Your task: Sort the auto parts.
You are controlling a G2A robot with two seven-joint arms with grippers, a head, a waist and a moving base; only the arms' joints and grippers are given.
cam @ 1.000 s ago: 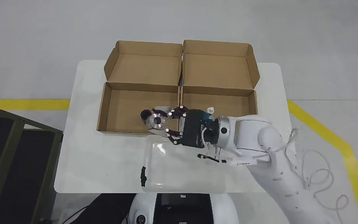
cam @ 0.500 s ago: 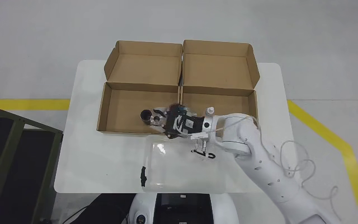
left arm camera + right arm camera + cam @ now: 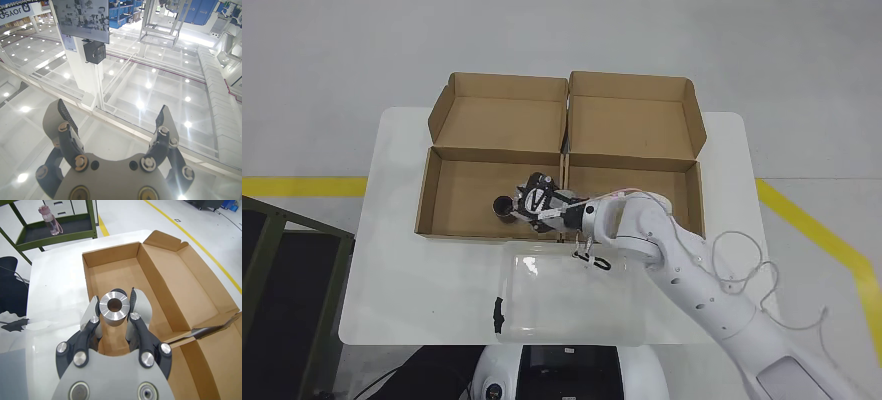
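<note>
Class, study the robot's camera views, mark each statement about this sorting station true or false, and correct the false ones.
1. The right gripper clamps a metal sleeve over the left-hand cardboard box. True.
2. The left gripper grips a part. False: it is open and empty, pointing up at the ceiling.
3. The metal sleeve is solid. False: it has a round hole in its end face.
4. The right-hand cardboard box has its lid open. True.
5. The pink bottle stands on the table. False: it stands on the green shelf beside it.
</note>
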